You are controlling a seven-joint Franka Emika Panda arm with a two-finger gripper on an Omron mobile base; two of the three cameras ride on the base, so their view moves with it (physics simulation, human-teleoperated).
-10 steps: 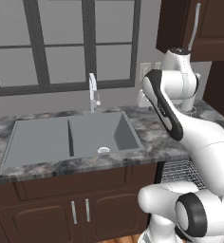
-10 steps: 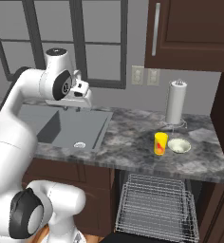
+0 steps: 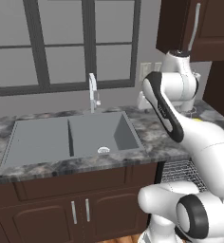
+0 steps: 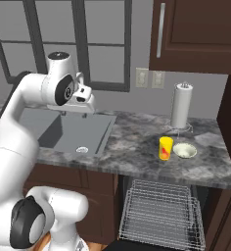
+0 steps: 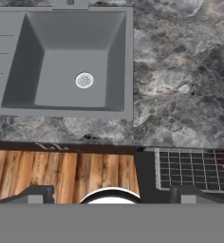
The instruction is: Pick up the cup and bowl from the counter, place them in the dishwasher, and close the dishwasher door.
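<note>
Yellow cup (image 4: 166, 148) stands just beside bowl (image 4: 185, 151) on counter (image 4: 137, 142)

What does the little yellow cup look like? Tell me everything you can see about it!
The cup is small and bright yellow, with an orange patch low on its front. It looks smooth. It stands upright on the marbled counter, just left of the pale bowl, below the paper-towel roll. Nothing holds it.

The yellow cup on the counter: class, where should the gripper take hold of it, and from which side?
Grip the cup across its side wall, coming down from above or from the sink side. It stands upright, and the bowl sits close on its other side, probably crowding a finger there.
</note>
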